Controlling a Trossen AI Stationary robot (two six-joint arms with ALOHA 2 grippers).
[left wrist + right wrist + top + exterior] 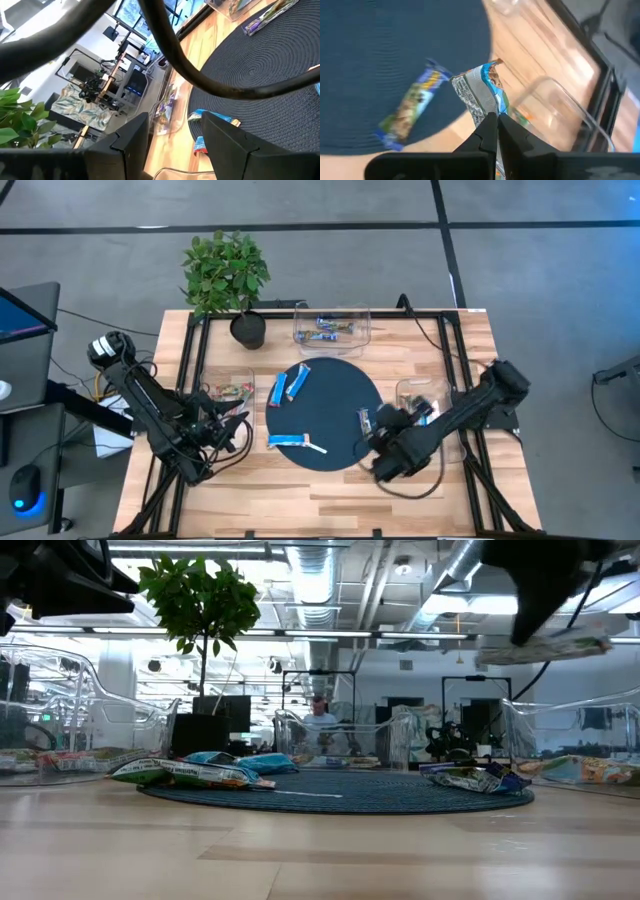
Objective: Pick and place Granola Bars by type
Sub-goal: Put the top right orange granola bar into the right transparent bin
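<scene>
Your right gripper pinches a blue-and-white granola bar by one end, jaws clamped on the wrapper, and holds it clear of the table at about four o'clock off the round dark mat. This looks like the carry step: the bar is picked but not yet dropped. The clear right bin sits just beside the gripper at two o'clock from it, so the next move calls for a short swing over its wall before you release. A multicoloured bar lies on the mat close below, near the mat's rim.

Your left gripper waits at nine o'clock off the mat, fingers apart and holding nothing, near the left bin with its multicoloured packets. Three more blue bars lie on the mat's left half, one beside a thin white stick. A third bin with bars stands at twelve o'clock, a potted plant beside it. The table's black frame rail runs close behind your right arm; the wood in front at six o'clock offers the open room.
</scene>
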